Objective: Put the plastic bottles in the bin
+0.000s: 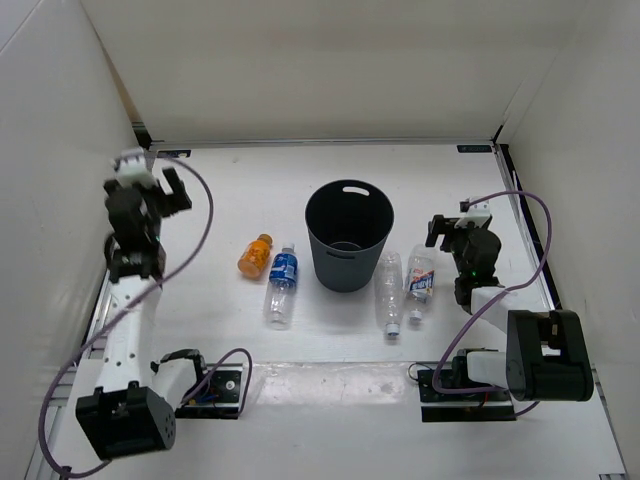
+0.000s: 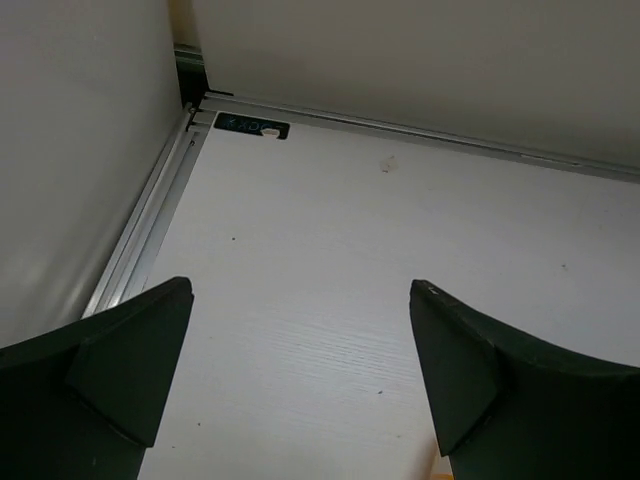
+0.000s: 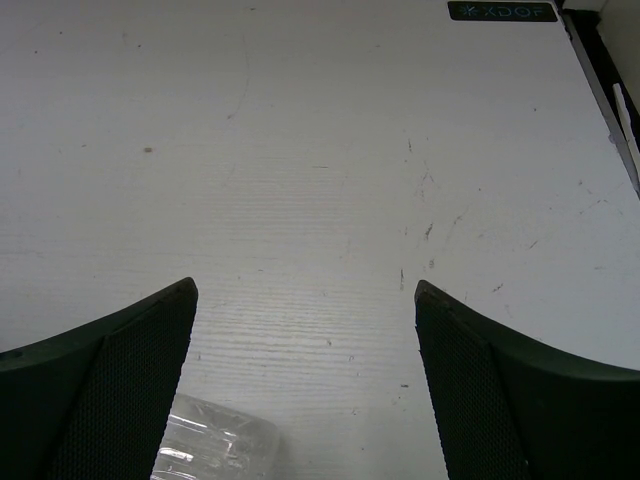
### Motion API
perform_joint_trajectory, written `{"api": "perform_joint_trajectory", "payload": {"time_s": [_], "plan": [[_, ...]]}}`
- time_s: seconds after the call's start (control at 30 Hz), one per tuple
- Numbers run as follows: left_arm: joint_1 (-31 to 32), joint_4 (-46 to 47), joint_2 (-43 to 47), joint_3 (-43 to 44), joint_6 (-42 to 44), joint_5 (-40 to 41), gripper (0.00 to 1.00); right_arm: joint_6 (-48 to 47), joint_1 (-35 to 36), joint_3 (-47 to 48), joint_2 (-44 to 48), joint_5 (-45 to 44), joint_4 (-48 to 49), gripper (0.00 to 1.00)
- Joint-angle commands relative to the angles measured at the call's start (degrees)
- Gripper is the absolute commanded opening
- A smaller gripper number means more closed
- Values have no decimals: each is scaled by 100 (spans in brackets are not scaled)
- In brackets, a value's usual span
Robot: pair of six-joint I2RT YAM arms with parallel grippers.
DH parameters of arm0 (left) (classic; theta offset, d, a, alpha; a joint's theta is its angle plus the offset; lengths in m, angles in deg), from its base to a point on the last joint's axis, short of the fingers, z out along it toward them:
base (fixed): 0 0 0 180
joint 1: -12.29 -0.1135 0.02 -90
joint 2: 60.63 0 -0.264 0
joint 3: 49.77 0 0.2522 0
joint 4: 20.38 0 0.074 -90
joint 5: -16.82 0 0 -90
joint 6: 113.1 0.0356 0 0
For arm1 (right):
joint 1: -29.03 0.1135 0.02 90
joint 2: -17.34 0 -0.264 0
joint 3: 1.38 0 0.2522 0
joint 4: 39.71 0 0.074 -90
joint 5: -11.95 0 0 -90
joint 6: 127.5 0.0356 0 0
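Observation:
The dark grey-blue bin [image 1: 346, 266] stands upright at the table's middle. Left of it lie the short orange bottle [image 1: 256, 255] and the clear bottle with a blue label [image 1: 283, 283]. Right of it lie the plain clear bottle [image 1: 389, 292] and the clear bottle with a white-red-blue label [image 1: 420, 282]. My left gripper [image 1: 168, 195] is open and empty, raised near the left wall, far-left of the orange bottle; its wrist view [image 2: 300, 300] shows bare table. My right gripper [image 1: 450, 228] is open and empty, just right of the labelled bottle. A clear bottle's end [image 3: 215, 450] shows by its left finger.
White walls close the table on the left, back and right. An aluminium rail [image 2: 150, 225] runs along the left wall into the far corner. Purple cables [image 1: 200, 200] loop from both arms. The arm bases [image 1: 470, 385] sit at the near edge.

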Motion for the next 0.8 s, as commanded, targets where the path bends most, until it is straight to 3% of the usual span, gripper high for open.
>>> {"api": "perform_joint_trajectory", "payload": {"time_s": [0.0,0.07,0.13,0.37,0.47,0.77], "plan": [[-76,-3566,-657,1921,-95,-117,100,23,0,143,-17,-24,146,90],[-163,-3302,-661,1877,-264,-747,100,23,-9,143,-8,2,155,90],[-304,-3195,-783,2042,-965,-1449,100,14,-52,143,-26,46,146,90],[143,-3942,-1548,2369,-1406,-1348,100,32,-149,143,-26,187,155,90],[240,-3828,-1732,2228,-1600,-2014,100,23,-140,143,-8,178,155,90],[1830,-4311,-3121,2966,-1328,-2104,100,23,-17,143,-17,2,155,90]]}}
